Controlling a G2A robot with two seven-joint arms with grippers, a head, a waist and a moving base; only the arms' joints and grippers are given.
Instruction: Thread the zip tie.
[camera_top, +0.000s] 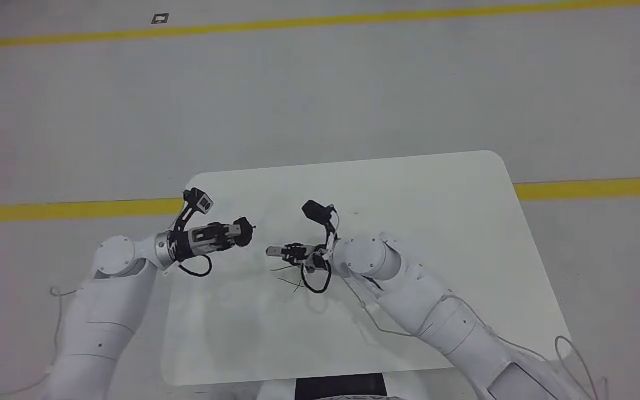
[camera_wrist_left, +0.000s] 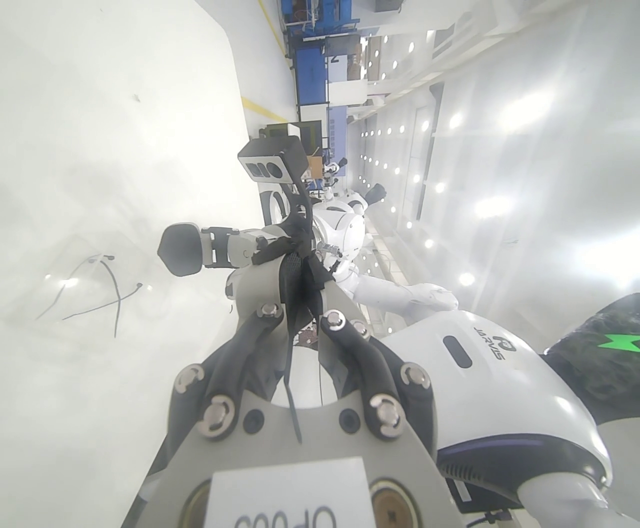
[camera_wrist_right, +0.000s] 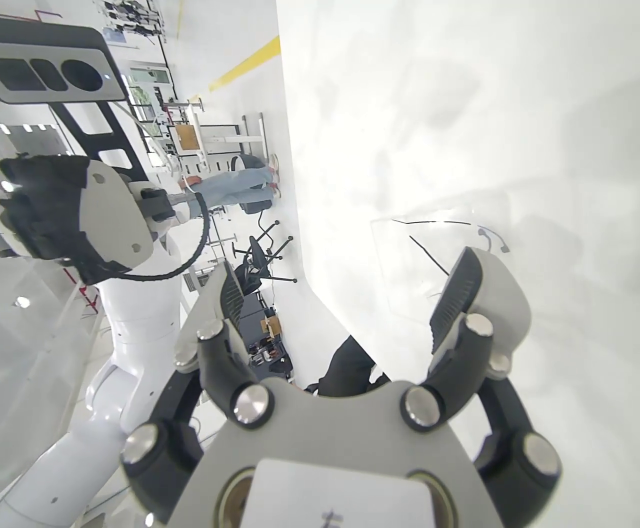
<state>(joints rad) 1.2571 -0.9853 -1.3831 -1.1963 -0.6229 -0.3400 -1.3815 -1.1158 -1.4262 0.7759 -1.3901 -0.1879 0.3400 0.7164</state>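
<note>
- The left gripper (camera_wrist_left: 300, 277) hangs over the left half of the table (camera_top: 430, 190). Its fingers are clenched on a black zip tie (camera_wrist_left: 294, 405), whose loose end trails back toward the wrist. The fingers hide which end points forward. If the head is turned the wrong way, the tail would likely miss its slot.
- A strap this thin, pinched at one spot, will probably bend or swivel when pushed, so the grip could slip.
- The right gripper (camera_wrist_right: 345, 300) is just beside the left one and a little closer to the table's near edge. Its fingers are spread wide with nothing between them. Closing on so slim a strap in mid-air risks a miss, or knocking it out of line.
- A few spare zip ties (camera_wrist_right: 430, 240) lie on the table below the right gripper, and dipping low there could snag or scatter them.
- The two wrists are close, so a careless approach may bump them.
</note>
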